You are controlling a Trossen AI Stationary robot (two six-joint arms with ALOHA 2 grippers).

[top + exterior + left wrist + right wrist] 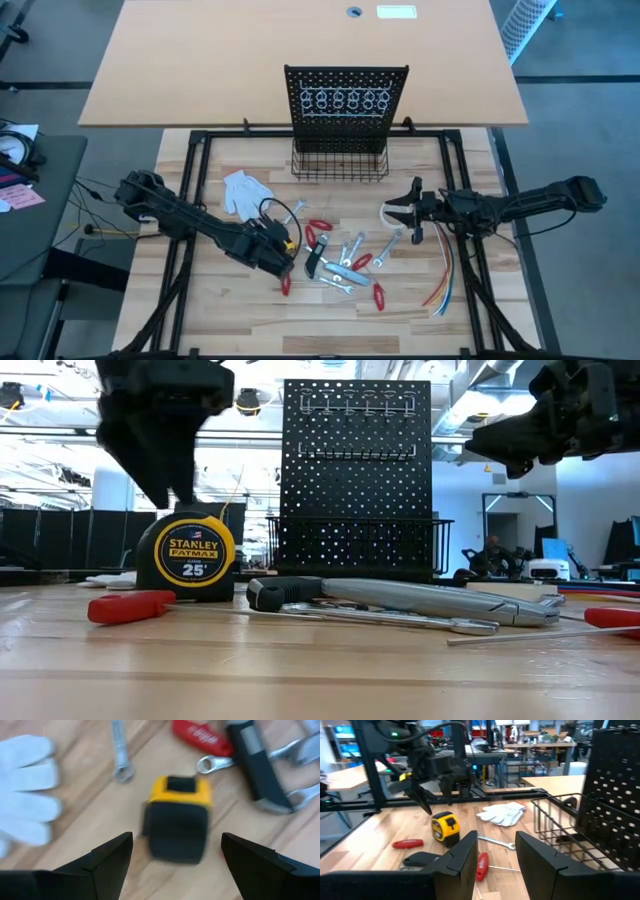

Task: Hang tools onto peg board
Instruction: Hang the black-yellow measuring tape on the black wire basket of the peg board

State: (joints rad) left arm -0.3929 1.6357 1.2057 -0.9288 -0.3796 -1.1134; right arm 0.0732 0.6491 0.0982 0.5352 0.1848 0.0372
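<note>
Tools (340,265) litter my wooden desk (230,310); left gripper (177,855) spread above a Stanley FatMax 25' tape measure (187,556); right gripper (495,852) parted, empty.

the left tool (177,857) hangs with its two dark fingers (107,857) spread wide, a yellow and black tape measure (177,817) standing on the wooden worktop (85,837) between and just past them, untouched. a white glove (27,787) lies to one side. beyond are a silver wrench (120,750), a red handle (200,737) and a black-handled tool (257,765).
</note>
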